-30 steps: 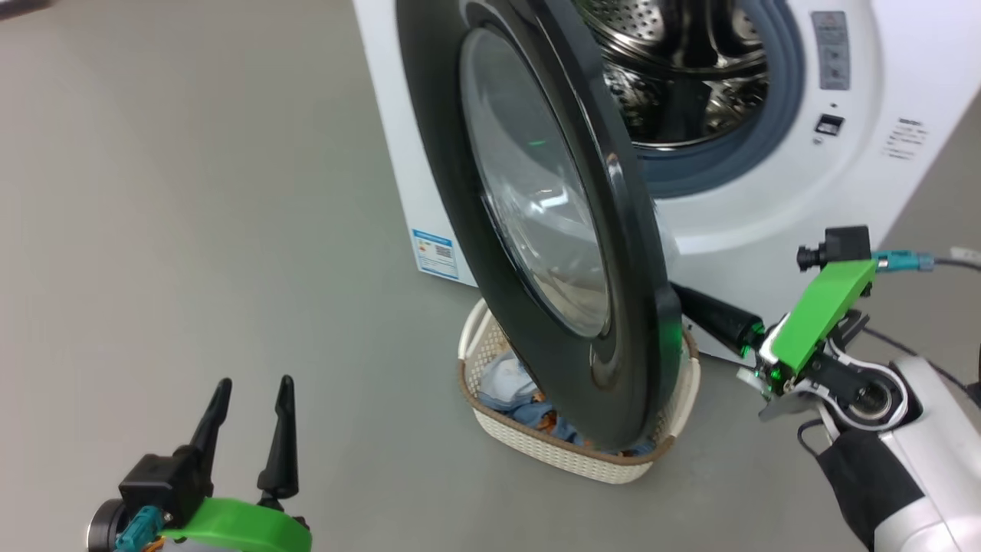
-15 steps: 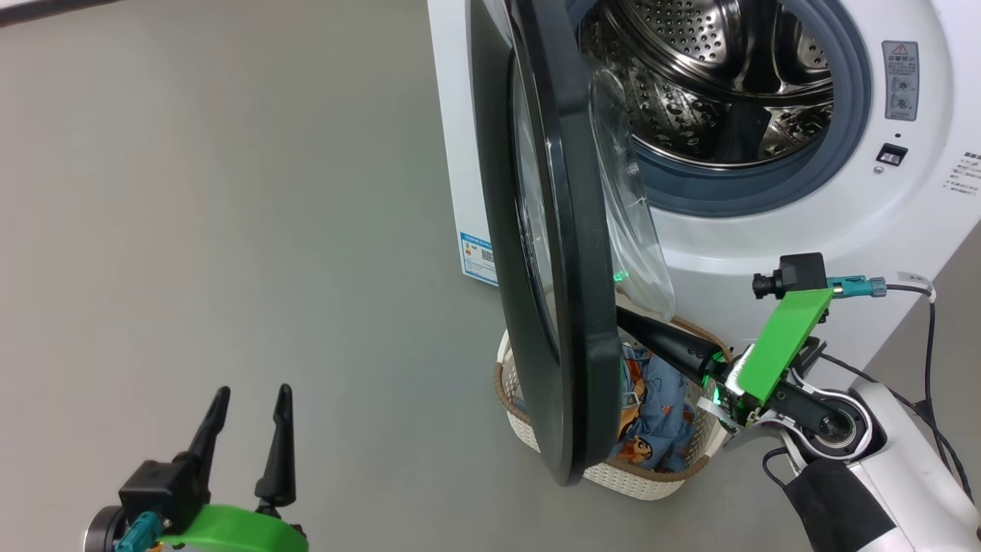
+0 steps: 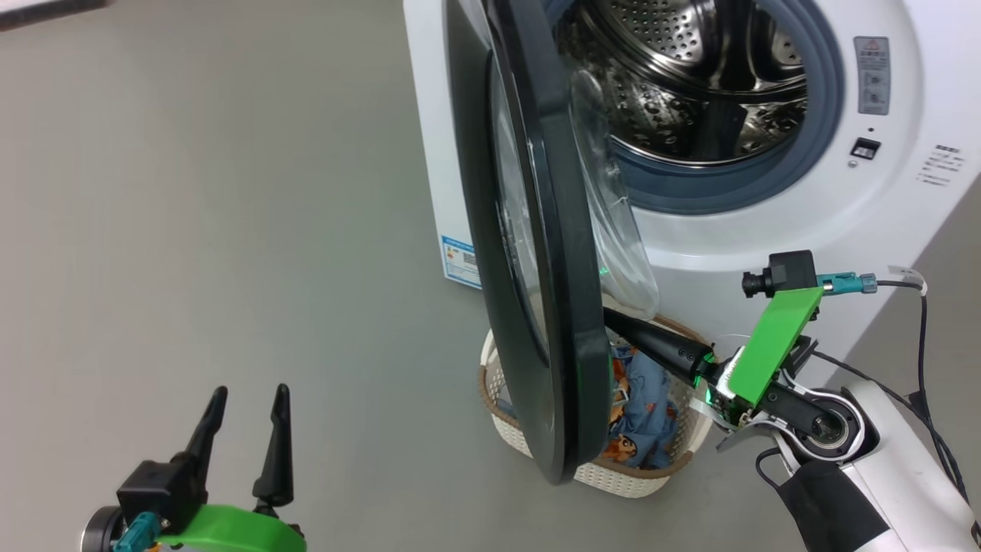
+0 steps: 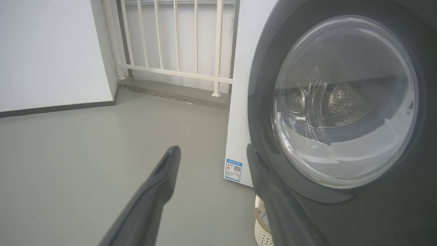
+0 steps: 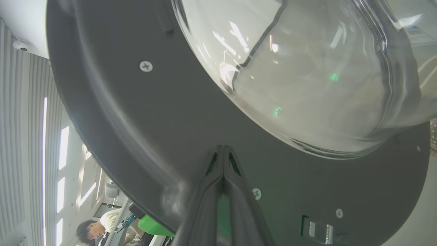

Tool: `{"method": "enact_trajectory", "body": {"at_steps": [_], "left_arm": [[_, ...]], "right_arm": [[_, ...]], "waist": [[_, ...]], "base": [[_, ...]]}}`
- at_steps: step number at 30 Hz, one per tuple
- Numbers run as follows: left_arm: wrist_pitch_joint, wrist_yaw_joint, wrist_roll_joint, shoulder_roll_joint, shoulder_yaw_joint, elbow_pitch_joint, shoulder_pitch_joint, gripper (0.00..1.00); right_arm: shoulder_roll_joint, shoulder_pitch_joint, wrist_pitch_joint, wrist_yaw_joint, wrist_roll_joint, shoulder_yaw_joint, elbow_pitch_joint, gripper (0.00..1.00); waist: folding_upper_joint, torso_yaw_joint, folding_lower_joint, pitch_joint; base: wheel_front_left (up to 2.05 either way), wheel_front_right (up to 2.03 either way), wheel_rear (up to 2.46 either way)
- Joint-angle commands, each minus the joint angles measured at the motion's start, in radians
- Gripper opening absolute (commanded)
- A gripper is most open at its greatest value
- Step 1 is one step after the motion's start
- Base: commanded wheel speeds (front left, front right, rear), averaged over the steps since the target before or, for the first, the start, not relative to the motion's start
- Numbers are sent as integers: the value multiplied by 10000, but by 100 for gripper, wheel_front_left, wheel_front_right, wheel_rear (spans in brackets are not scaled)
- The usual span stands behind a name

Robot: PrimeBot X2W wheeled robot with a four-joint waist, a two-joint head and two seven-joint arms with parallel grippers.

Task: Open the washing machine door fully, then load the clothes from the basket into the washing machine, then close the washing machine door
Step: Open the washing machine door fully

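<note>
The washing machine [image 3: 766,245] stands with its steel drum [image 3: 690,77] exposed. The washing machine door [image 3: 536,253] is swung out, nearly edge-on in the head view, over the basket [image 3: 613,477]. The clothes [image 3: 640,406], blue with orange prints, lie in the basket behind the door's lower rim. My right gripper [image 3: 613,316] is shut and empty, its tips pressed against the door's inner black rim [image 5: 136,119] just below the glass bowl [image 5: 290,68]. My left gripper [image 3: 245,399] hangs open at the lower left, well clear of the door [image 4: 375,218].
Grey floor [image 3: 230,192] stretches to the left of the machine. A white railing [image 4: 177,51] and a white wall [image 4: 51,51] stand beyond it. A blue label [image 4: 233,169] marks the machine's side. A person [image 5: 99,229] sits behind me.
The door has swung further open, from facing me to almost edge-on, with the shut right gripper pushing on its inner side. The head camera shifted. The left gripper stayed put.
</note>
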Motion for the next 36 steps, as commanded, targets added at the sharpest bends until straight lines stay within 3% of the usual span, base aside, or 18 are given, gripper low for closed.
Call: {"method": "enact_trajectory", "body": {"at_steps": [1,2,5,7,16,25,36], "left_arm": [[-63,-15,148,155,368,-228,-177,100],[-63,-15,148,155,376,-230,-164,100],[-63,-15,141,167,366,-233,-125,100],[-63,-15,133,169,332,-249,-116,100],[-63,-15,144,152,249,-299,-70,100],[-63,-15,129,205,349,-478,47,100],[-63,-15,215,119,564,-823,346,100]], "right_arm": [[63,-33,-87,17,-174,139,-335,0],[44,-31,-134,17,-220,137,-357,0],[-10,-14,-251,17,-341,142,-445,41],[-68,29,-294,17,-421,168,-515,100],[-381,324,-1299,17,-1334,292,-1060,100],[-637,750,-3506,17,-2563,519,-1673,100],[-1493,1492,-6598,17,-4734,1036,-1814,100]], "waist": [[0,-147,0,-31],[0,-234,0,-49],[0,-542,0,-104],[0,-763,0,-149],[0,-1839,0,-309],[0,-2973,0,-400],[0,-3843,0,-370]], "base": [[0,0,0],[0,0,0],[0,0,0],[0,0,0],[0,0,0],[0,0,0],[0,0,0]]}}
